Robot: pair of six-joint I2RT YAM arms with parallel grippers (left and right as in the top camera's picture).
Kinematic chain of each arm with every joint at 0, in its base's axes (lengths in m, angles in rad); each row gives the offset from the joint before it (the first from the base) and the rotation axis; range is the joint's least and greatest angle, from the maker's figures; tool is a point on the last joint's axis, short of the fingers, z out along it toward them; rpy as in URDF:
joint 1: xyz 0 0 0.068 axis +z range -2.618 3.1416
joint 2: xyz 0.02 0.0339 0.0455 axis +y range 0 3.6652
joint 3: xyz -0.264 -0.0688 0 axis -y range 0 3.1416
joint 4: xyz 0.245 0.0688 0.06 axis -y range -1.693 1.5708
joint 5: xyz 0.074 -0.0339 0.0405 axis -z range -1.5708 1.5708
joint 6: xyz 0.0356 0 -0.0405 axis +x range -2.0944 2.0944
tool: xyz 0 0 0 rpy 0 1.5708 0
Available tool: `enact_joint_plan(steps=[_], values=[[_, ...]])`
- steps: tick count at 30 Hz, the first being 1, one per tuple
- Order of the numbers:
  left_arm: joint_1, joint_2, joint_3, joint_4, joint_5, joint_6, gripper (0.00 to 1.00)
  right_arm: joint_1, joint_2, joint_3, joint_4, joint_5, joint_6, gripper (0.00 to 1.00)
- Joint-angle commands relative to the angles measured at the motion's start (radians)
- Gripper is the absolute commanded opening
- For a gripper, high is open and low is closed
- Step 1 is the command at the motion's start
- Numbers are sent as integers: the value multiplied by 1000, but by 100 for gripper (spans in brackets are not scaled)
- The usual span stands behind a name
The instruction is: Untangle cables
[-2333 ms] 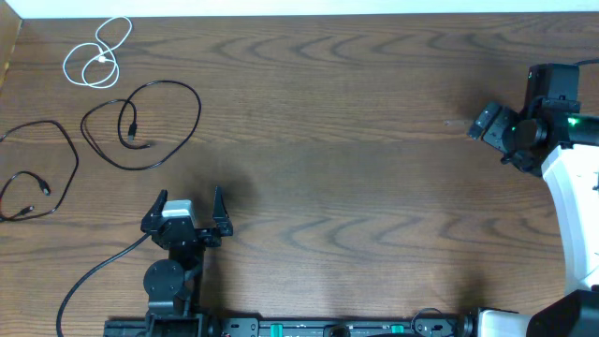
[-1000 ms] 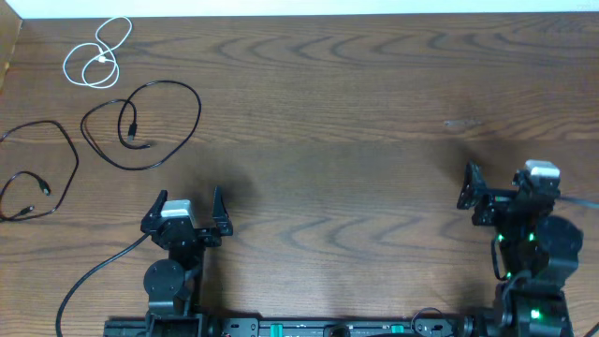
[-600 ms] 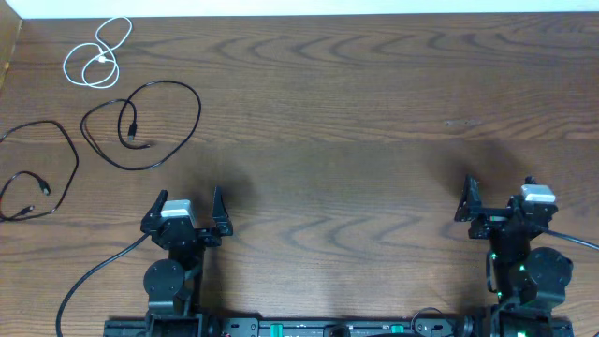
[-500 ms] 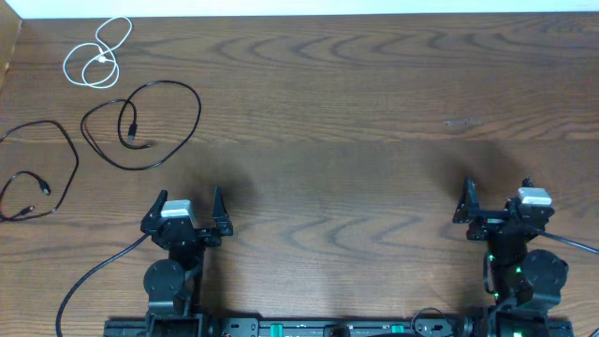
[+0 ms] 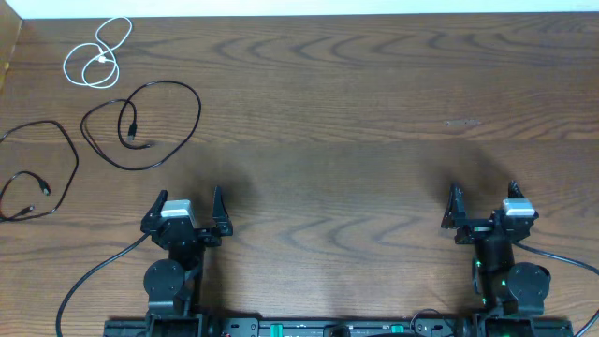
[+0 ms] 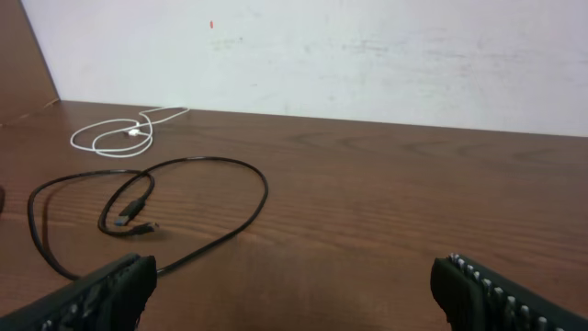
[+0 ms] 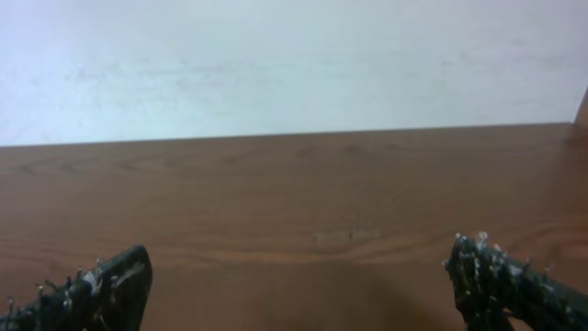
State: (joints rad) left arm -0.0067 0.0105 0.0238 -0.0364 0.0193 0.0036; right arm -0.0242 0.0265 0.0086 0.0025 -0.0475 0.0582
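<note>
Cables lie in the left part of the overhead frame, all three apart from one another on the wooden table. At the far left edge you have one black cable, partly cut off by the frame. Above it, in the upper left corner, the white cable is curled in small loops. Just right of those, the second black cable forms a wide loop with its plug ends lying inside it. Lower left of centre, your left gripper has its jaws spread wide and holds nothing; its wrist view looks toward the looped black cable and the white one beyond. At the lower right, your right gripper also stands wide apart and empty, well away from every cable.
</note>
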Motion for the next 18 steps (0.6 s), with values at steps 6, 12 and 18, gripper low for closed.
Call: enact_joint_plan(steps=[6, 12, 18], values=[[5, -6, -20, -37, -31, -1, 100, 15, -21, -3, -51, 47, -34, 99], [5, -6, -20, -37, -31, -1, 100, 15, -21, -3, -81, 41, -55, 99], [5, -6, -20, -37, -31, -1, 100, 11, -21, -3, -79, 42, -60, 99]])
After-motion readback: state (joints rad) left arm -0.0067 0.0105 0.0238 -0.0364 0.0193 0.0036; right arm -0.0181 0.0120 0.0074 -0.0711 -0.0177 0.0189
